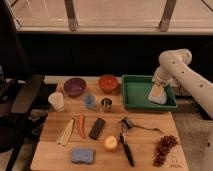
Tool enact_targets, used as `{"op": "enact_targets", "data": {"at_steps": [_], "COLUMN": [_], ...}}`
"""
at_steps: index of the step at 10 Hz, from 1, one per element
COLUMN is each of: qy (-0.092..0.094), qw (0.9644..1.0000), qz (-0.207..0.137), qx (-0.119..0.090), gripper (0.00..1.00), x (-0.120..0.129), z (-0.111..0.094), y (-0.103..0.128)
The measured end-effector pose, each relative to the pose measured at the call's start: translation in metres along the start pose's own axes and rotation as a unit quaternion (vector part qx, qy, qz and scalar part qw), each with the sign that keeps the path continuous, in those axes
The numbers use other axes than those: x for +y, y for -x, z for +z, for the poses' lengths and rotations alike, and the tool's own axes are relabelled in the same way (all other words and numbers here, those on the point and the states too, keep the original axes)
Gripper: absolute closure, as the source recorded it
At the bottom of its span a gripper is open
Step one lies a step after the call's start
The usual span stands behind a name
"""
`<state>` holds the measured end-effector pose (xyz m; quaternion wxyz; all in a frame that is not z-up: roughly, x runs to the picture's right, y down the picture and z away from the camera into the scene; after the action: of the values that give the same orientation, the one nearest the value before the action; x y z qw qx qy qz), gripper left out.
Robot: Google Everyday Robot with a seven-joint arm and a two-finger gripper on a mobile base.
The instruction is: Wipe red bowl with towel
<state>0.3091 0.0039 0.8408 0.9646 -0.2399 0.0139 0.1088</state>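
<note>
Red bowl (108, 82) sat at the tabletop's (54, 150) far edge, just left of the green tray (132, 93). Towel (158, 95) lay in that tray, well apart from the bowl. End effector (160, 85) was over it, coming down; gripping or not, couldn't tell. Wiping looked not yet begun.

- From where I stand, no word, number, brand or sign reads clearly on anything.
- The wooden table (145, 159) has a faint mark (173, 162) at its near right corner. It is too small to make out as letters or a logo.
- The gripper (160, 86) is over the right end of the green tray (134, 104), above the towel (158, 96). No lettering can be read on it, on the tray or on the cloth.
</note>
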Motion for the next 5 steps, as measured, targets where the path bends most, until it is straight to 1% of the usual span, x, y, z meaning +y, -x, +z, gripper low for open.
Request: {"op": "enact_targets", "data": {"at_steps": [1,2,3,5], "qy": [0.0,0.004,0.015,0.035], "qw": [0.9999,0.9996,0.9991,0.9986], "qz": [0.016,0.027,0.037,0.037], "qx": [0.003,0.008,0.014,0.017], "gripper": [0.35,0.35,0.35,0.35], "x": [-0.007,-0.009,-0.013,-0.013], "z": [0.01,0.017,0.03,0.046], "y": [-0.014,-0.029,-0.043,-0.049]}}
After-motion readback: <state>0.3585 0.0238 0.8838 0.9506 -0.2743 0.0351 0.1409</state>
